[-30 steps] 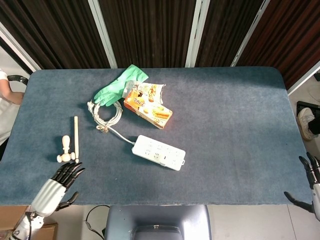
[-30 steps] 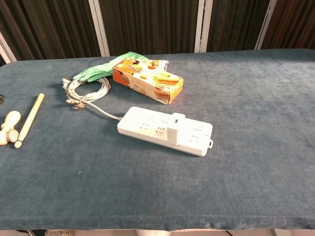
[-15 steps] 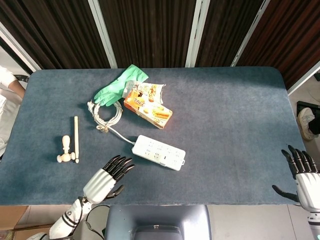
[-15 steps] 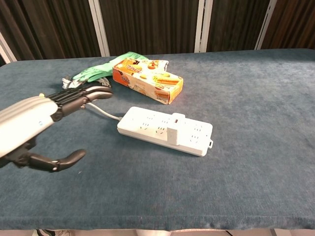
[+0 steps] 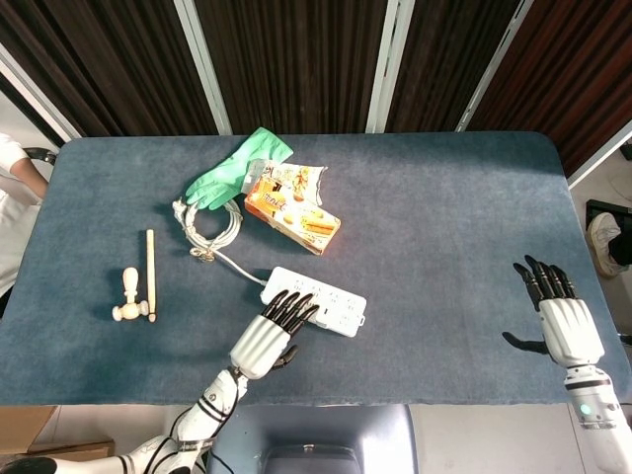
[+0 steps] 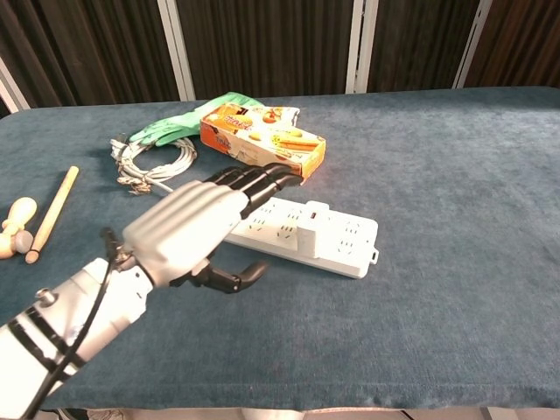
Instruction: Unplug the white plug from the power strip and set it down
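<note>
The white power strip [image 5: 321, 301] [image 6: 337, 238] lies near the table's front centre, with the white plug [image 6: 306, 232] [image 5: 324, 308] seated in a middle socket. Its cord runs to a coiled bundle [image 5: 210, 229] [image 6: 153, 157] at the left. My left hand [image 5: 265, 338] [image 6: 197, 226] hovers open, palm down, its dark fingertips [image 5: 293, 306] over the strip's left end; contact is unclear. Far to the right, near the table's front right corner, my right hand [image 5: 561, 319] is open with fingers spread, holding nothing, and does not appear in the chest view.
An orange snack box [image 5: 292, 215] [image 6: 262, 143] and a green rubber glove [image 5: 235, 170] [image 6: 175, 129] lie behind the strip. A wooden stick [image 5: 150, 273] [image 6: 52, 213] and a wooden mallet rest at the left.
My left hand has swept from the front left corner rightward to the strip's left end. My right hand has moved from the front right edge onto the table area.
</note>
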`<state>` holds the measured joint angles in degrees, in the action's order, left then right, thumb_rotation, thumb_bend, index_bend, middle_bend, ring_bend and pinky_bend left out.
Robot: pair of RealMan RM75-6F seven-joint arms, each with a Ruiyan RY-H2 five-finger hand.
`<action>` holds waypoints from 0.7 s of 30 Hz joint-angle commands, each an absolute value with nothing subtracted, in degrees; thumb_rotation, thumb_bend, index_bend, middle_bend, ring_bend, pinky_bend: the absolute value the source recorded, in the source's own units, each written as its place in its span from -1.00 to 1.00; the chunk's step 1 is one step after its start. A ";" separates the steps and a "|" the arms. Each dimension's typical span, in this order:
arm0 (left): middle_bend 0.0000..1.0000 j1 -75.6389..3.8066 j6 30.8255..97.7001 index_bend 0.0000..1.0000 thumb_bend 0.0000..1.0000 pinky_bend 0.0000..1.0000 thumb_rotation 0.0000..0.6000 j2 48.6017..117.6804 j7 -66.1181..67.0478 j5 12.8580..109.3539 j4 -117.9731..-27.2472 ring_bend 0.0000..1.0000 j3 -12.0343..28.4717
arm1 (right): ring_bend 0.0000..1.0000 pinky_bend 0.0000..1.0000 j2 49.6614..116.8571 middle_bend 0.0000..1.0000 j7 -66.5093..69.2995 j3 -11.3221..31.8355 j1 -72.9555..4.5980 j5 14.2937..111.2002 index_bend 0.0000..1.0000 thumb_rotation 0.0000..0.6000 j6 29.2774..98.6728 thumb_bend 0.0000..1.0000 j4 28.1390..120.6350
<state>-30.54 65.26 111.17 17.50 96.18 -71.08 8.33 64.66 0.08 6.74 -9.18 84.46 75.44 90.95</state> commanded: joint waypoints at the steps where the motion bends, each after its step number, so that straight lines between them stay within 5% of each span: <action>1: -1.00 -32.07 63.91 -1.00 -0.26 -0.83 0.92 113.52 18.61 94.31 -68.52 -1.00 9.69 | -1.00 -1.00 64.67 -1.00 0.20 6.82 -9.35 83.78 -1.00 1.00 75.09 -0.62 90.95; 21: -1.00 -43.15 56.02 -1.00 -0.26 -0.83 1.00 122.22 20.12 85.88 -57.42 -1.00 14.62 | -1.00 -1.00 60.69 -1.00 7.63 6.45 -7.62 81.40 -1.00 1.00 76.75 -0.62 90.92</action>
<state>-42.87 56.18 121.99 19.93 86.18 -57.71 14.44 60.90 7.29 6.50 -7.66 81.32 76.69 90.88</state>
